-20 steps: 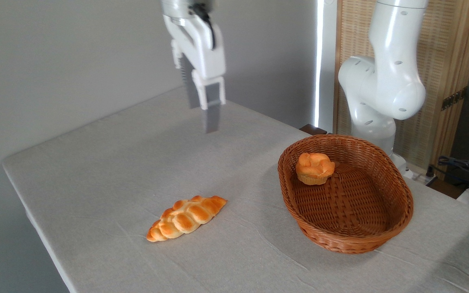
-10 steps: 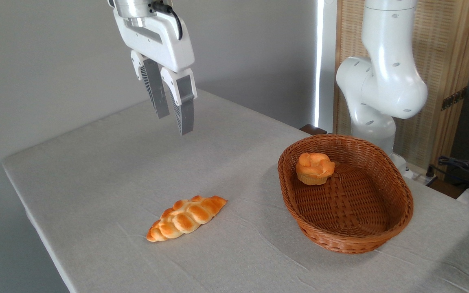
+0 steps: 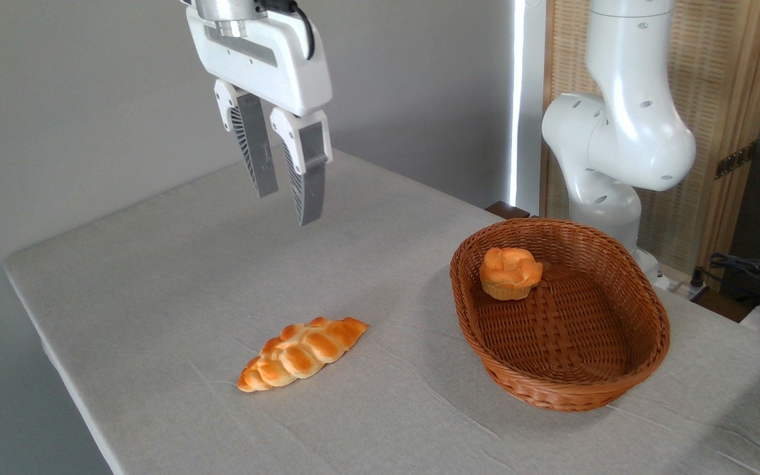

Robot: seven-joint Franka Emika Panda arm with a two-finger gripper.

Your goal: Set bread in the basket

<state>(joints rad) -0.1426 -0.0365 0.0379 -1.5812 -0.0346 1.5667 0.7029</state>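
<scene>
Two breads are in play: the bread [image 3: 510,272], a small knotted bun, sits inside the basket [image 3: 644,356] at its far left end, against the sloping wall, while a braided loaf [image 3: 302,353] lies on the table [image 3: 156,290] to the left of the basket, well apart from it. Our gripper [image 3: 293,208] hangs high above the far left part of the table, jaws fully open and holding nothing. With the bun lying in the wicker, we judge the task as good as done, so what remains is to keep clear: we stay high, away from the rim, and avoid brushing the loaf or nudging the basket. Should we reach for the loaf, we would need the jaws open as they are, set across its narrow width. A pale grey cloth with faint creases covers the table. Behind it stand a plain grey wall, a bright vertical strip of light, a reed screen [image 3: 716,99] and cables [image 3: 749,270] at far right.
</scene>
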